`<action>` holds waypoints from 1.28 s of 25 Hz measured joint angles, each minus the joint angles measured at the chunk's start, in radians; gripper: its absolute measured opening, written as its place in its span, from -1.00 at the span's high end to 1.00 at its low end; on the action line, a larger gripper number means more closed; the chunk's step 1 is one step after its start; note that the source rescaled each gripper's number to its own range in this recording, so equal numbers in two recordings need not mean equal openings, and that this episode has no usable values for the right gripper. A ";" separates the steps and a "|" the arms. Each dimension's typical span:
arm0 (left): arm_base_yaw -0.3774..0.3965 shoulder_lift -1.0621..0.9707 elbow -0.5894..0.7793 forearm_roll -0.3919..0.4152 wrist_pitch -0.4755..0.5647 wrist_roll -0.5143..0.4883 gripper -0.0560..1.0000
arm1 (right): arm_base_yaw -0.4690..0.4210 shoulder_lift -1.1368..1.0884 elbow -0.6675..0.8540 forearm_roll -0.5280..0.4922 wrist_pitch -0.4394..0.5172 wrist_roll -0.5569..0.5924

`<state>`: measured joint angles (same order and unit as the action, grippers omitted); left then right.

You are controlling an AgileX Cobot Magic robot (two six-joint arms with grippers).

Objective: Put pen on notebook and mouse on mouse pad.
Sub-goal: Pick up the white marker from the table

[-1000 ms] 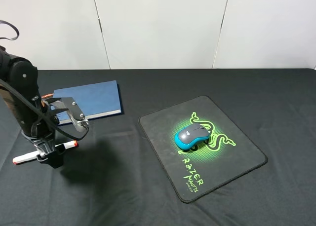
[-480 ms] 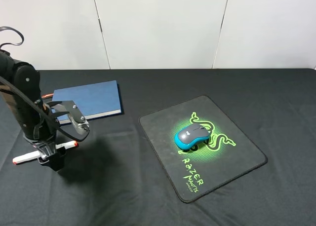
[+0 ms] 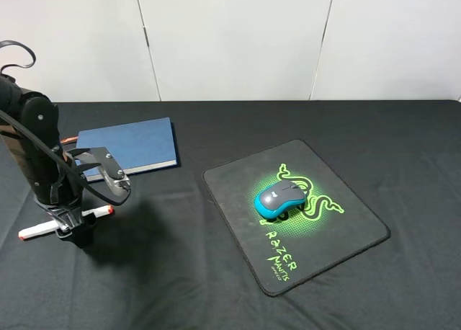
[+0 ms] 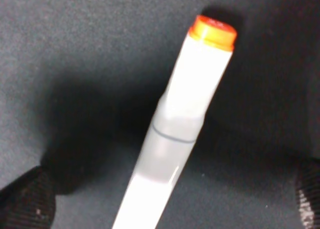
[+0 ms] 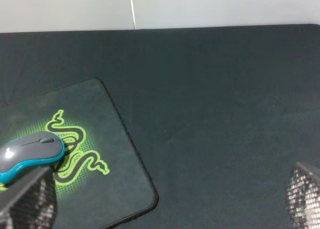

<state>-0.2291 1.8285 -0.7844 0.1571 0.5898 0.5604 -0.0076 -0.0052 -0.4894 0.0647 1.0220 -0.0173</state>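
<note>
The white pen (image 3: 32, 231) with red-orange tips lies on the black cloth at the front left, apart from the dark blue notebook (image 3: 130, 144) behind it. My left gripper (image 3: 74, 233) points straight down over the pen's middle. In the left wrist view the pen (image 4: 190, 99) runs between the two fingertips (image 4: 25, 201), which stand wide on either side, open and not touching it. The grey and teal mouse (image 3: 281, 199) sits on the green logo of the mouse pad (image 3: 338, 236). My right gripper (image 5: 165, 199) is open and empty, hovering right of the mouse (image 5: 30, 149).
A black cloth (image 3: 403, 143) covers the whole table, with white wall panels behind it. The right arm does not show in the exterior high view. The mouse pad's (image 5: 115, 179) near corner lies well away from the right gripper.
The left arm has shifted slightly and settled over the pen. The pen, notebook and mouse have not moved.
</note>
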 joint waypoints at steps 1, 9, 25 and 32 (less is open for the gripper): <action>0.000 0.000 0.000 0.000 0.000 0.000 -0.72 | 0.000 0.000 0.000 0.000 0.000 0.000; 0.000 0.000 0.000 0.000 0.000 0.000 0.16 | 0.000 0.000 0.000 0.000 0.000 0.000; 0.000 -0.001 0.000 0.004 -0.003 -0.001 0.89 | 0.000 0.000 0.000 0.000 0.000 0.000; 0.000 -0.093 0.001 0.004 0.055 -0.001 0.89 | 0.000 0.000 0.000 0.000 0.000 0.000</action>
<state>-0.2291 1.7351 -0.7833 0.1614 0.6443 0.5596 -0.0076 -0.0052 -0.4894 0.0647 1.0220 -0.0173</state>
